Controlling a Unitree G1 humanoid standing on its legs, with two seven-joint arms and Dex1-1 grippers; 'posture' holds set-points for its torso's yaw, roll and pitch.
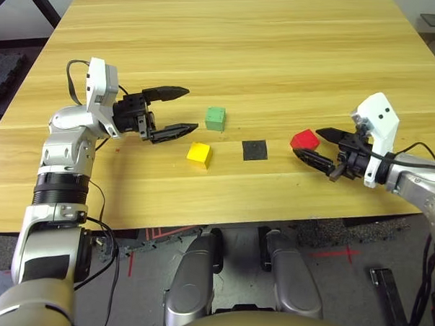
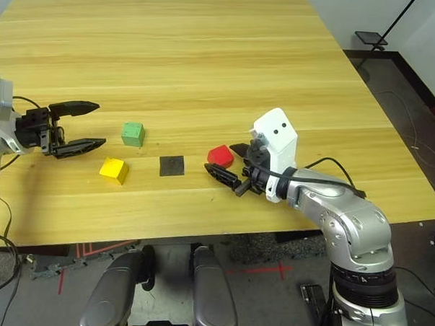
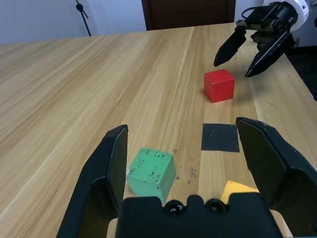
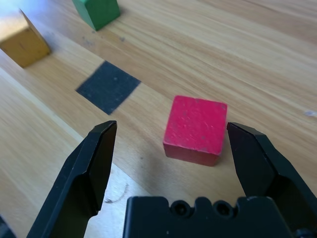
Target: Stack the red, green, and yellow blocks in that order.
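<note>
On the wooden counter [image 1: 265, 57], the flat black square patch [image 1: 255, 150] is serving as the landmark near the front edge. The red block [image 1: 304, 141] is sitting just to the right of the patch, apart from it, resting flat on the wood. The green block [image 1: 215, 118] is lying to the left of the patch and a little farther from the robot, while the yellow block [image 1: 199, 154] is lying left of the patch and slightly nearer the robot, just beside the green one without touching it. None of the three is stacked.

The right gripper [image 1: 311, 142] is hanging at the red block from the side away from the patch, its two black fingers [image 4: 96, 163] spread wide; in the right wrist view the block is sitting between the spread fingertips, closer to one of them, with a gap showing on both sides, so nothing is being pinched. From the head views, the nearer finger is partly covering the block's lower edge.

The left gripper [image 1: 184, 109] is pointing toward the patch from beyond the green and yellow blocks, fingers [image 3: 111, 163] likewise spread and holding nothing. In the left wrist view the yellow block [image 3: 237, 190] is mostly being hidden behind the gripper's own body, with just a corner showing.
</note>
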